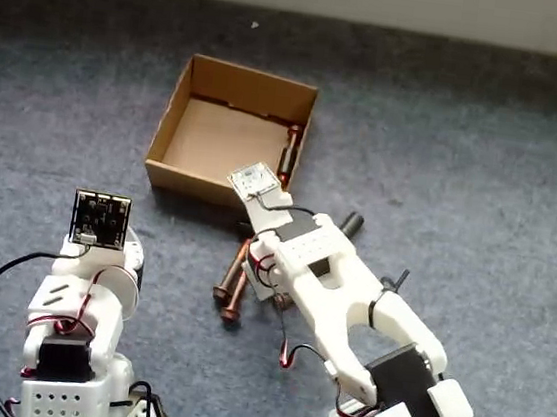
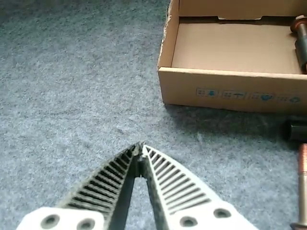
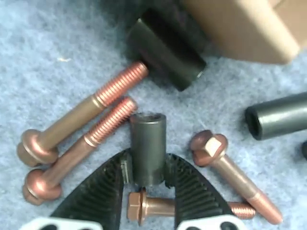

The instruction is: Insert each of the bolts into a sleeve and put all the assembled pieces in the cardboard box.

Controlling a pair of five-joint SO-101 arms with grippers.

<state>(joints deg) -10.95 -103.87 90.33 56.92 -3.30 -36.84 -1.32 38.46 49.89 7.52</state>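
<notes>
Sleeve (image 3: 147,143) sits at the tips of the right gripper's (image 3: 147,162) jaws among loose bolts (image 3: 72,120); left gripper's (image 2: 140,147) jaws meet.

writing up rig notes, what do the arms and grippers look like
The left arm and right arm have white shells, black motors, red and black cables. The left gripper and right gripper are black, ribbed, tapering to a point, on white bases.
</notes>
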